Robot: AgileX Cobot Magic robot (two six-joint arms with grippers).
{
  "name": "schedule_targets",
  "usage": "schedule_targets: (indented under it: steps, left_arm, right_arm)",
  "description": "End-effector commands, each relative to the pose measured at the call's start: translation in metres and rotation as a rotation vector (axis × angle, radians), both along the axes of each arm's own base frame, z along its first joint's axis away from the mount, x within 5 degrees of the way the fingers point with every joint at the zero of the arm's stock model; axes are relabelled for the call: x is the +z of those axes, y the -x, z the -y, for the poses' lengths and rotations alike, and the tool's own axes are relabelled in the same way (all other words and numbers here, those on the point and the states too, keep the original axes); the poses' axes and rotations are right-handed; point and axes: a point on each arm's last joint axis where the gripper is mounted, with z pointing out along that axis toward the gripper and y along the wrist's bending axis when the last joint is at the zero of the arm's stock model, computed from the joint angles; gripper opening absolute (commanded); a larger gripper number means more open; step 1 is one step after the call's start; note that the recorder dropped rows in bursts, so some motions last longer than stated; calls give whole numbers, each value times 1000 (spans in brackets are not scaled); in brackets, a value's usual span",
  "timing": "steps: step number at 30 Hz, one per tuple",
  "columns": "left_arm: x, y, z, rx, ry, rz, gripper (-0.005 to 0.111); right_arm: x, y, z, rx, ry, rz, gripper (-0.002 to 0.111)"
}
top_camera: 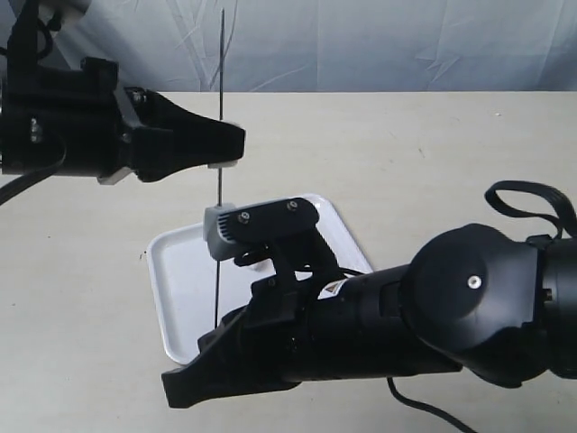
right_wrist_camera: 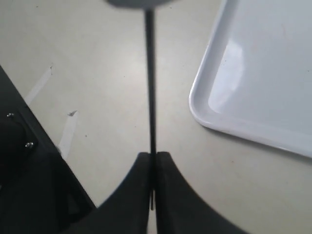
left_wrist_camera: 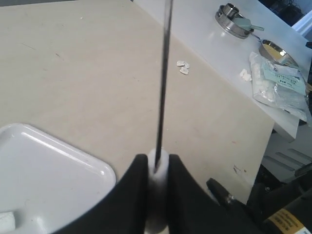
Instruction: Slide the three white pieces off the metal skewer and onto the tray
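While the right gripper (right_wrist_camera: 153,161) pinches the bottom end of the skewer (top_camera: 221,81) with its fingers pressed together on the thin rod, the left gripper (top_camera: 231,150) reaches in from the left, higher up, and is clamped on a white piece (left_wrist_camera: 157,170) threaded on that rod. The skewer stands upright in the exterior view, its top rising well above the left gripper against the pale backdrop and its lower stretch running down in front of the tray (top_camera: 176,271) to the right gripper's fingers. In the left wrist view the piece sits squeezed between the two black fingers (left_wrist_camera: 136,180), with the rod coming straight out of its top. The tray lies flat on the beige table (top_camera: 433,162), partly hidden by the right arm. A second piece (left_wrist_camera: 6,222) lies loose on the tray's floor near the middle, clear of the skewer. The right wrist view shows the rod over bare table just beside the tray's rounded corner. No third piece can be made out with certainty.
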Motion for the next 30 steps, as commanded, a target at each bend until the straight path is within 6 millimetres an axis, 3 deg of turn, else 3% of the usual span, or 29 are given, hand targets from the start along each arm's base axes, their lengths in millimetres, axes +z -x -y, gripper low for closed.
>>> schedule_targets:
  steps: [1, 14, 30]
  left_arm:
    - [21, -6, 0, 70, 64, 48, 0]
    - [48, -19, -10, 144, 107, 110, 0]
    - [85, -24, -13, 184, 163, 201, 0]
  right_arm:
    - [-18, 9, -1, 72, 59, -92, -1]
    - [-22, 10, -1, 84, 73, -95, -1]
    - [-41, 11, -3, 100, 132, -148, -1]
